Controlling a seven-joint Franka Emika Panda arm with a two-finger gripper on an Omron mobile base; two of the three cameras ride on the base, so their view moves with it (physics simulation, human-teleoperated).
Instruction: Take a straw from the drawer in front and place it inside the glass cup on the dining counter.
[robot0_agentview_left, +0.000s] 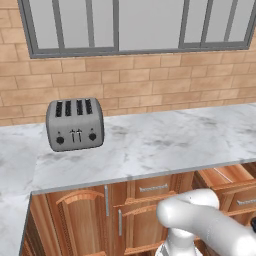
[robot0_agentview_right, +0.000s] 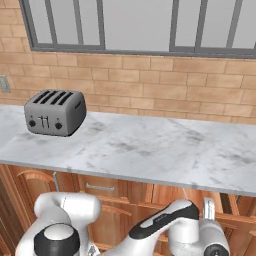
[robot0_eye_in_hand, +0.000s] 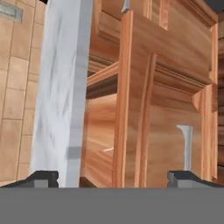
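Item one, nearest you: the gripper (robot0_eye_in_hand: 112, 177), its two dark fingers (robot0_eye_in_hand: 41, 177) at the bottom corners of the hand view, spread as wide as they go and clamped on nothing.

Item two: the drawer (robot0_eye_in_hand: 131, 109), pulled open under the marble worktop edge (robot0_eye_in_hand: 61, 87), its wooden front rolled upright across the centre of the hand view. In the left base view you see its open box at the right edge (robot0_agentview_left: 227, 176).

Item three: the straw, possibly the pale sliver at lower centre (robot0_eye_in_hand: 108, 150); too faint to confirm.

Status: drawer open; straw not yet grasped; carrying it to the glass cup remains.

Surroundings: four-slot toaster (robot0_agentview_left: 75, 124) at left of the worktop (robot0_agentview_left: 165, 140), brick wall and window behind. The overhanging worktop edge crowds your reach into the drawer.
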